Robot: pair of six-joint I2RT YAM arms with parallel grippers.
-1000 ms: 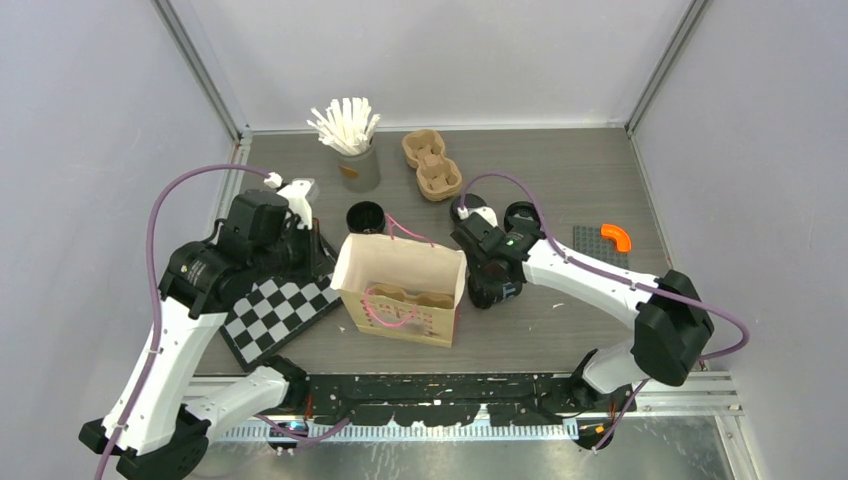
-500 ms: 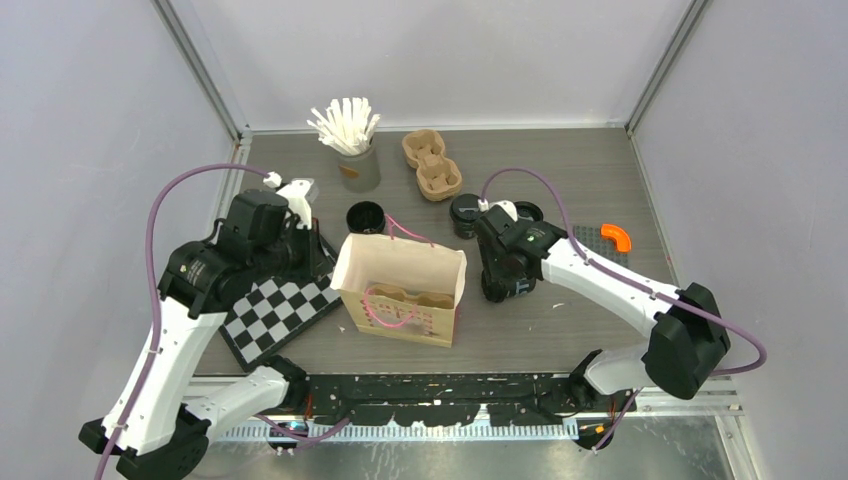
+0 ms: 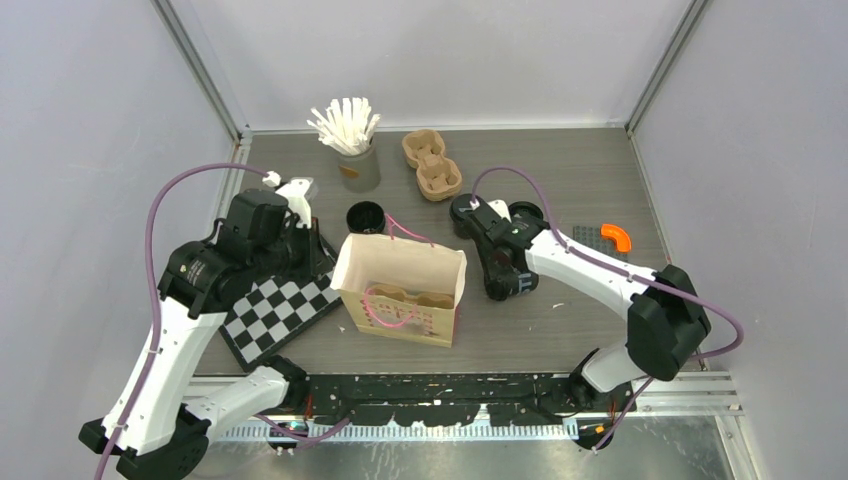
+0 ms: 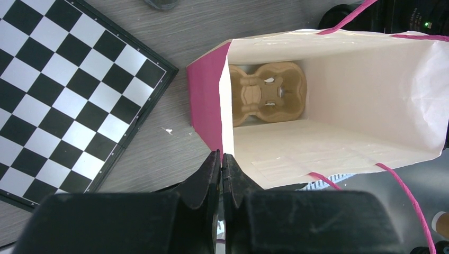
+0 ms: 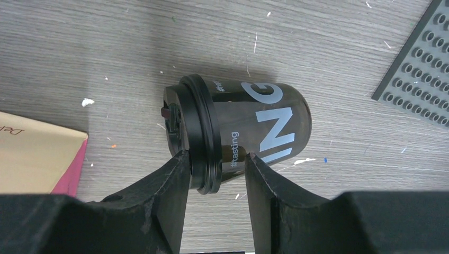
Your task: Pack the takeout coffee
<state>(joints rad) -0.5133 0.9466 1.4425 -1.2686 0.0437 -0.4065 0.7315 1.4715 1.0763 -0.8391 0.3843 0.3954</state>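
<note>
A black takeout cup with pale lettering and its lid on lies on its side on the table, lid toward the paper bag. My right gripper is closing on its lid end: one finger is by the lid top, the other by the cup wall. It lies just right of the bag in the top view. An open black cup stands behind the bag. Another black cup and a black lid sit behind my right arm. My left gripper is shut on the bag's left rim.
A brown pulp carrier lies at the bottom of the bag. A second carrier and a grey cup of white sticks stand at the back. A chessboard lies left of the bag; a grey studded plate and an orange piece lie right.
My right gripper has shifted slightly right and back, away from the bag, uncovering the black cup behind it. The left arm and the bag have not moved.
</note>
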